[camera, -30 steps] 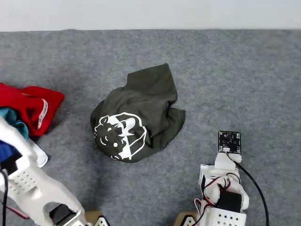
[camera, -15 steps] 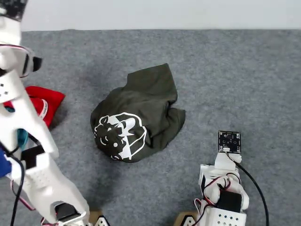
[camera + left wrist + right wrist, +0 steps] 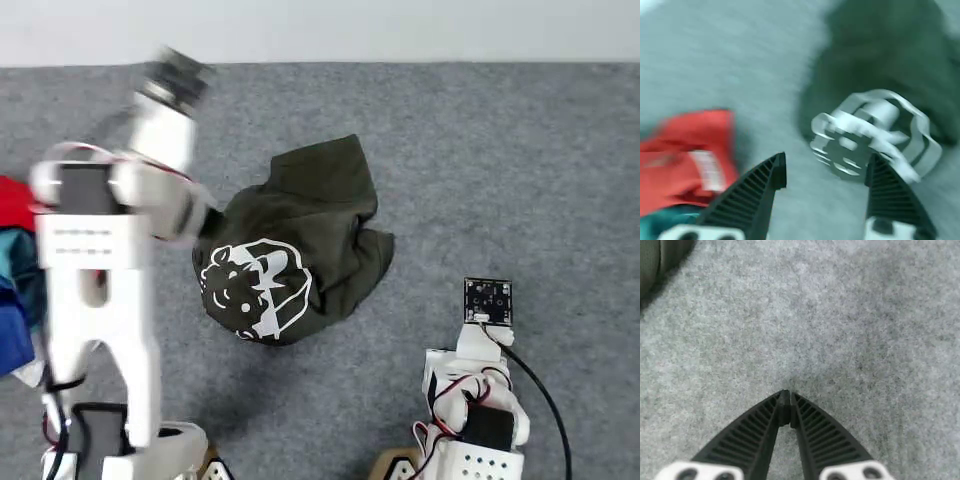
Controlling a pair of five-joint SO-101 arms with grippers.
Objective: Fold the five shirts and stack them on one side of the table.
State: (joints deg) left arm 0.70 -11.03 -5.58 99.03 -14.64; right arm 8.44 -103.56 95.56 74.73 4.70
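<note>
Left of the crumpled dark shirt, a heap of shirts in red, teal and blue lies loose, and none of them looks folded. Between that heap and the dark shirt, the left gripper hangs above the grey carpet with its jaws spread wide, holding nothing. The dark shirt sits bunched up, print showing. Right of it, the right gripper is closed and empty, low over the carpet. Folding seems barely begun, with no neat stack so far.
</note>
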